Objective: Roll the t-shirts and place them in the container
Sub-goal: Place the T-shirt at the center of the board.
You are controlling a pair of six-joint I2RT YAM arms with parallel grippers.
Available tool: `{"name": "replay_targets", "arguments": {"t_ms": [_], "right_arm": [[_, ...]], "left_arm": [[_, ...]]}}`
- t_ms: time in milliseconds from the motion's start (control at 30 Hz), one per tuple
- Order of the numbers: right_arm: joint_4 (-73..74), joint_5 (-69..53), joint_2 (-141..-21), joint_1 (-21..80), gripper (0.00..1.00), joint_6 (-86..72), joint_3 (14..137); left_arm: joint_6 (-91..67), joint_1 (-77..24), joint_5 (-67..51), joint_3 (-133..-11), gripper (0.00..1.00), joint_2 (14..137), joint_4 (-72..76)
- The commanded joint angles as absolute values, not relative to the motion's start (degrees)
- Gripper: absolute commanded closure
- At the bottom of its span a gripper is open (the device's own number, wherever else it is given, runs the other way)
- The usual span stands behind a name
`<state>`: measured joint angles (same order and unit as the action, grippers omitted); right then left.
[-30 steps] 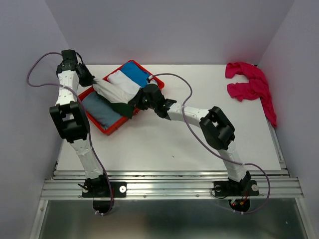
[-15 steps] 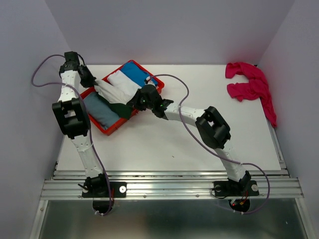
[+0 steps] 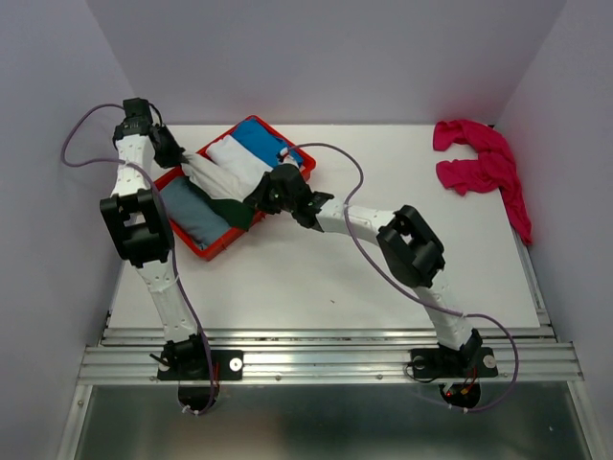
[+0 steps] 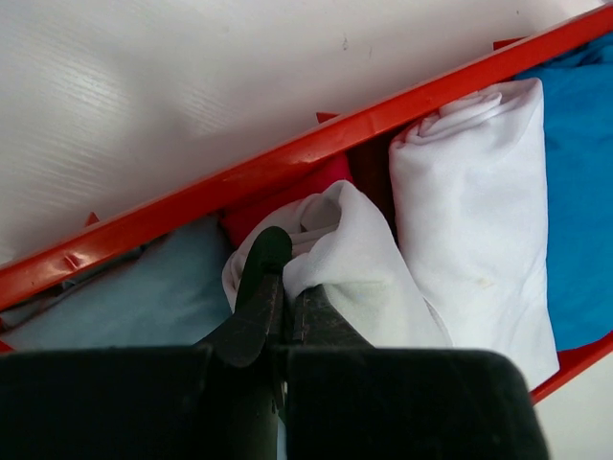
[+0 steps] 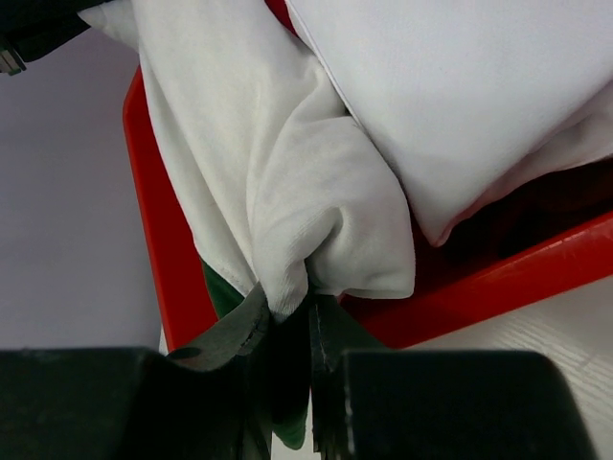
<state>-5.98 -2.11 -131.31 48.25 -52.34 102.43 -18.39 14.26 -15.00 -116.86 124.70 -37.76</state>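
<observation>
A cream-white t-shirt (image 3: 213, 178) with a dark green sleeve (image 3: 236, 212) hangs stretched over the red tray (image 3: 204, 252), held at both ends. My left gripper (image 3: 180, 156) is shut on its far end, pinching a fold of white cloth (image 4: 345, 259) between the fingertips (image 4: 271, 251). My right gripper (image 3: 261, 196) is shut on the near end, where cream cloth (image 5: 287, 192) and a green edge (image 5: 222, 292) bunch between the jaws. A loose magenta-pink t-shirt pile (image 3: 479, 163) lies at the back right of the table.
The tray holds a white roll (image 4: 479, 192), a blue roll (image 3: 261, 140) and a pale grey-blue one (image 3: 192, 213). Its red rim (image 4: 335, 144) runs just beyond my left fingers, and its wall (image 5: 158, 220) stands beside my right ones. Side walls close in left and right.
Both arms have shifted slightly towards each other with the shirt still held between them; over the last half second nothing visibly moved.
</observation>
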Motion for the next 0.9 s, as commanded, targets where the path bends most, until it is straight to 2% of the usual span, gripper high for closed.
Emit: {"name": "replay_targets", "arguments": {"t_ms": [0, 200, 467, 667, 867], "right_arm": [[-5.9, -0.9, -122.1, 49.2, 0.99, -47.8, 99.7], [-7.5, -0.4, -110.6, 49.2, 0.99, -45.4, 91.5], [-8.9, 4.8, -92.7, 49.2, 0.99, -45.6, 69.8], [-4.0, 11.6, -76.4, 49.2, 0.99, -46.5, 52.2], [3.7, 17.5, -63.2, 49.2, 0.99, -48.1, 39.4]], "left_arm": [[-17.8, 15.1, -15.2, -118.3, 1.0, 116.2, -34.9], [-18.7, 13.3, -18.3, -105.8, 1.0, 103.6, -31.0], [-19.8, 6.2, -20.3, -87.0, 1.0, 86.7, -28.4], [-24.7, -5.3, -20.1, -74.7, 1.0, 78.2, -23.7], [-30.3, -17.4, -18.4, -65.8, 1.0, 76.2, -17.8]]}}
